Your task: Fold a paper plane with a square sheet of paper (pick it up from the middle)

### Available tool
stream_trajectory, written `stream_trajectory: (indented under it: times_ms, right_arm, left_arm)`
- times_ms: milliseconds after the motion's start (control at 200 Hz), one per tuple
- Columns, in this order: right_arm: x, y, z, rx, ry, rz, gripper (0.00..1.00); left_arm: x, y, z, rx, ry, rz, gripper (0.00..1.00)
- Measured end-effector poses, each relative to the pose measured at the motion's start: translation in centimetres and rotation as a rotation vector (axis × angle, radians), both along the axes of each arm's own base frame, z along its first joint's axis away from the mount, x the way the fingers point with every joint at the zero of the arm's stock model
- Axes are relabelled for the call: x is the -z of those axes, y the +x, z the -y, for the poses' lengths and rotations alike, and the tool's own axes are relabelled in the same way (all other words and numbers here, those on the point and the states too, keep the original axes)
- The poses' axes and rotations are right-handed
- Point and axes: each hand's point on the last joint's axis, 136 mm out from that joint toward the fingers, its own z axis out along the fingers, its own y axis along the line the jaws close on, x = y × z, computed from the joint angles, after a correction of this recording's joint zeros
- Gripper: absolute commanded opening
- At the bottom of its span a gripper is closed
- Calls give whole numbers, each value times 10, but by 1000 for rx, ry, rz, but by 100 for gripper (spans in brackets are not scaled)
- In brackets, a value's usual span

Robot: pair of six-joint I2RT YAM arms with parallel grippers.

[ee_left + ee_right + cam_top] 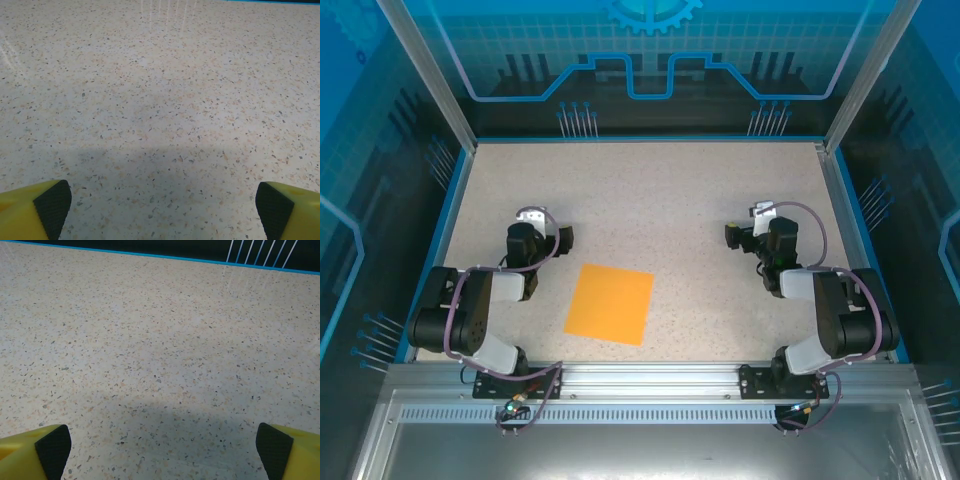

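Top view first. The sheet [610, 303] lies flat on the table [660, 190], a plain orange square with no crease, turned a little, near the front rail [650, 378] and between the arms, closer to my left one. Left gripper [563, 238] sits just up and left of the sheet, not touching it. Right gripper [733, 235] is well apart on the other side. Neither carries anything.

My worry: thin paper lying flat gives nothing to bite at its middle. A pinch there could skid it or crumple it, I think, and a crooked first crease would spoil every fold after. Its near corner is close to the rail too, so a push that way might ride it up onto the metal.

Room looks good: wide bare table beyond the sheet up to the blue rim [650, 140]. The side walls stand close to both elbows, so I'd swing inward.

Left wrist: pads [52, 207] spread wide at the bottom corners, only bare speckled table between them.

Right wrist: fingers [52, 449] spread just as wide, pinching nothing, with the rim far ahead and open table before it.
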Motion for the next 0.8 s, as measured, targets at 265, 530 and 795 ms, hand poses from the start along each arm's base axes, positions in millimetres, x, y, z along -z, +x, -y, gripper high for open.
stream_trajectory:
  times_ms: [265,530,795]
  right_arm:
    - [0,0,0,0,0,0,99]
    - [0,0,0,-4,3,0,99]
    - [-10,-4,5,5,21,4,99]
  left_arm:
    - [0,0,0,0,0,0,99]
    - [0,0,2,9,-5,0,99]
    - [-15,0,4,16,-5,-34,99]
